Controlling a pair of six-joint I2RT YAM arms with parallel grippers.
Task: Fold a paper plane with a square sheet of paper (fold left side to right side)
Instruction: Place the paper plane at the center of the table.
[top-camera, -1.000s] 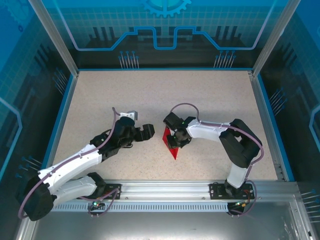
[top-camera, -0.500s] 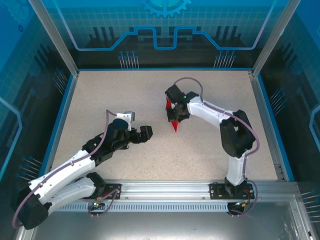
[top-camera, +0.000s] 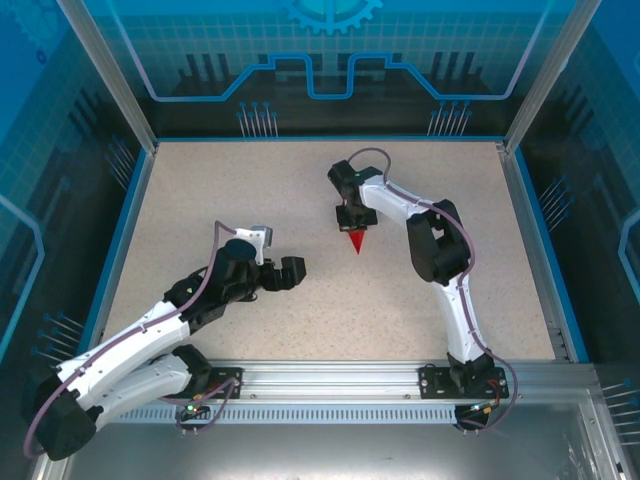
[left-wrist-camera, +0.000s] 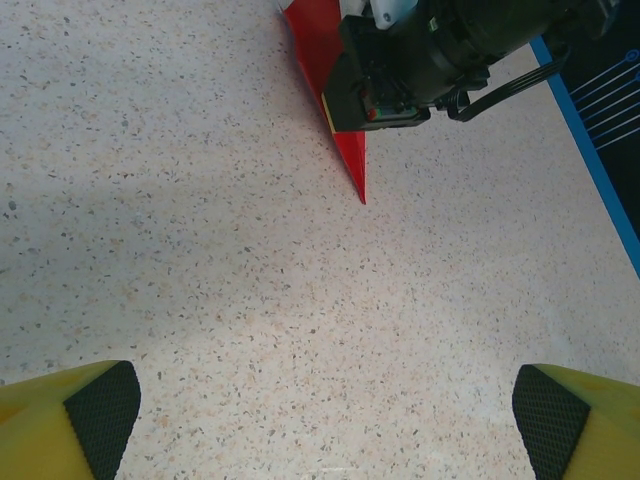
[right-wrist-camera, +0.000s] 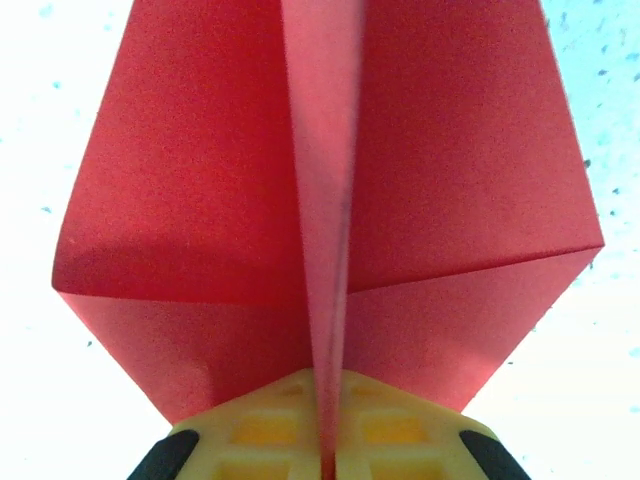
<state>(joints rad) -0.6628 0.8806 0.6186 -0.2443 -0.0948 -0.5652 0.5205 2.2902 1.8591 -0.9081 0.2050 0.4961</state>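
Observation:
The red paper plane (top-camera: 356, 240) lies with its point toward the near edge on the far middle of the table, pinched at its centre crease by my right gripper (top-camera: 352, 215). In the right wrist view the red wings (right-wrist-camera: 330, 200) spread to both sides while the yellow fingers (right-wrist-camera: 250, 435) press the keel between them. My left gripper (top-camera: 288, 272) stands wide open over bare table, left of and nearer than the plane; its yellow fingertips (left-wrist-camera: 75, 425) sit at the bottom corners of its wrist view. That view also catches the plane's tip (left-wrist-camera: 350, 160) under the right gripper's black body (left-wrist-camera: 420, 60).
A speckled beige table (top-camera: 250, 200) is ringed by a blue border (top-camera: 120, 230) and a metal frame with transparent blue walls. The arm bases sit on a rail (top-camera: 330, 380) at the near edge. The right arm (top-camera: 440, 250) stretches far forward.
My right gripper has carried the plane away from the near middle toward the far side, keeping it low. The left arm drew back slightly to the left and its gripper stayed open.

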